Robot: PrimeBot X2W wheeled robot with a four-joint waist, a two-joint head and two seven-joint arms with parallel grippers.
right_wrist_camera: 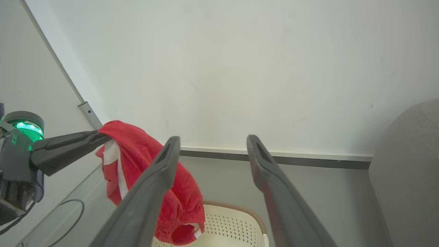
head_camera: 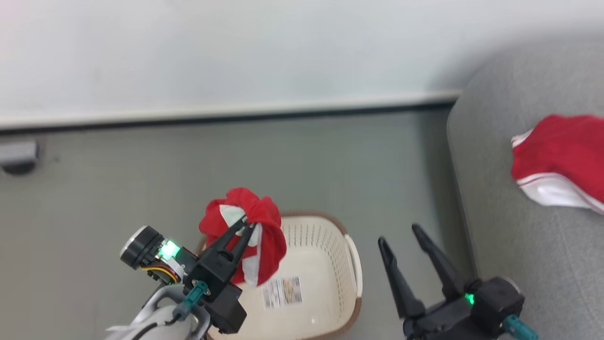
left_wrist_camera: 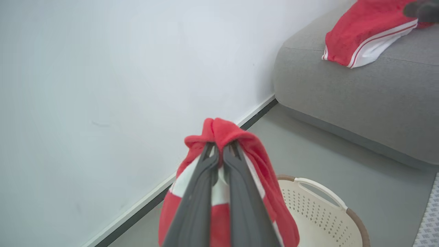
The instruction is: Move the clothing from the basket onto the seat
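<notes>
left tool (head_camera: 246,225) pinches a bunched soft red-and-white garment (head_camera: 266,245) above the perforated cream basket (head_camera: 330,245). right tool (head_camera: 398,234) gapes empty beside it. another garment (head_camera: 557,156) lies crumpled on the grey textured seat (head_camera: 495,245), rounded at its edge.

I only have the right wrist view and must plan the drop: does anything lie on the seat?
Observer: Yes. Head view shows one red garment with a white band lying on the seat.
Operator: Anything left in the basket?
Observer: In the basket, the visible base is bare apart from a sticker; the held garment hides part.
Operator: Where is my right gripper?
Observer: The right gripper is open, over the floor between basket and seat.
</notes>
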